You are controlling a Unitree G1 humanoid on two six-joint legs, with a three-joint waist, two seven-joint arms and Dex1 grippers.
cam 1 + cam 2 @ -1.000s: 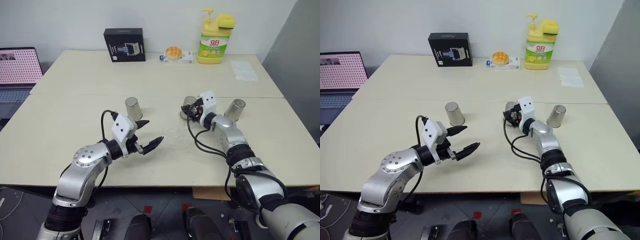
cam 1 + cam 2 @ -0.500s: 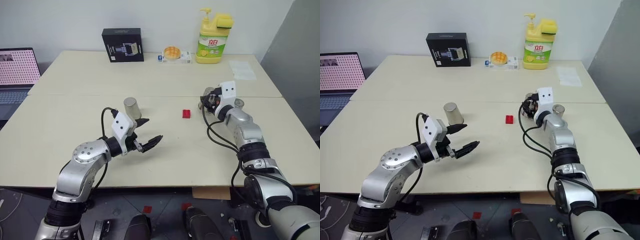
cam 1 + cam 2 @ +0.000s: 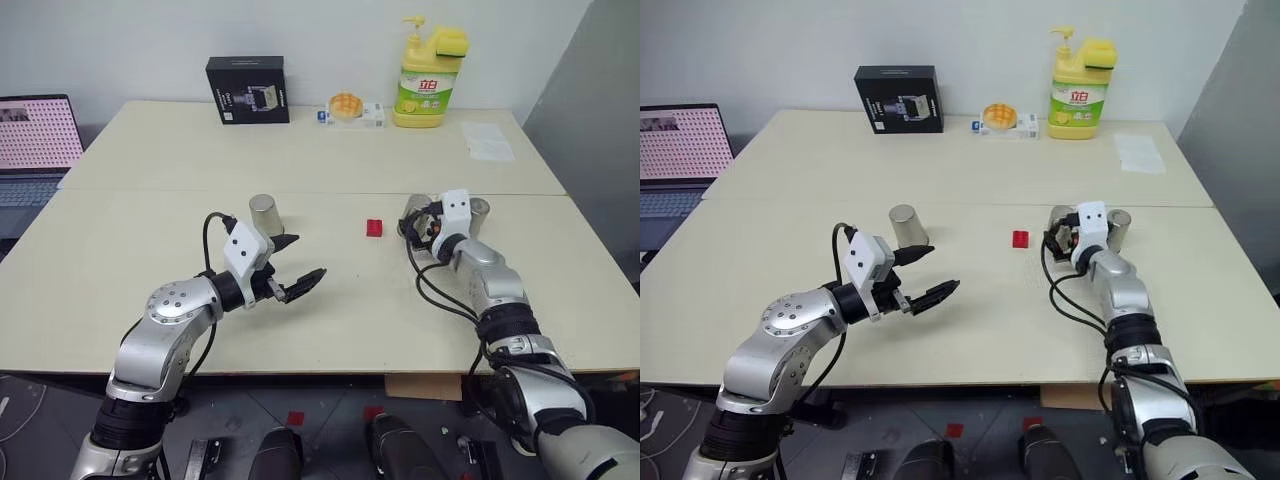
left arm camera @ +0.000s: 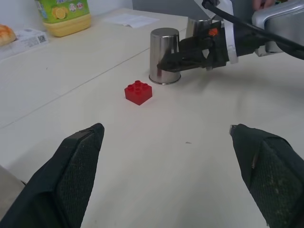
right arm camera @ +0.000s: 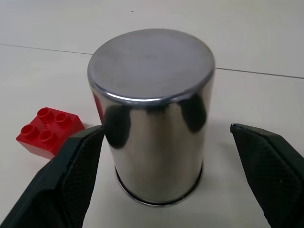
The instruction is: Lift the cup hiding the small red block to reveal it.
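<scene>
Right wrist view: the right gripper (image 5: 156, 175) stands with its two black padded fingers (image 5: 66, 185) spread wide, one on each side of the small shiny silver steel cup (image 5: 152, 114), which is set mouth-down on the pale beige table (image 5: 266, 38). Neither pad is seen pressing the cup wall; a gap shows on both sides, so the gripper holds nothing. The small bright red studded block (image 5: 45, 130) lies uncovered on the table just beside this cup, apart from its rim. In the left wrist view the same block (image 4: 138, 92) and cup (image 4: 164, 56) appear side by side, with the right gripper reaching around the cup from the far side. In the left eye view the block (image 3: 374, 227) lies between the right-hand cups and the left side of the table, fully exposed. A second identical steel cup (image 3: 479, 214) stands just behind the right wrist, and a third steel cup (image 3: 264, 214) stands inverted near the left gripper (image 3: 298, 265), whose fingers are also open and empty, hovering above the table. Assessment: the reveal appears accomplished, since the block is in plain sight and the lifted cup rests on the table beside it. Remaining work, if any, appears limited to withdrawing the right gripper clear of the cup without tipping it.
</scene>
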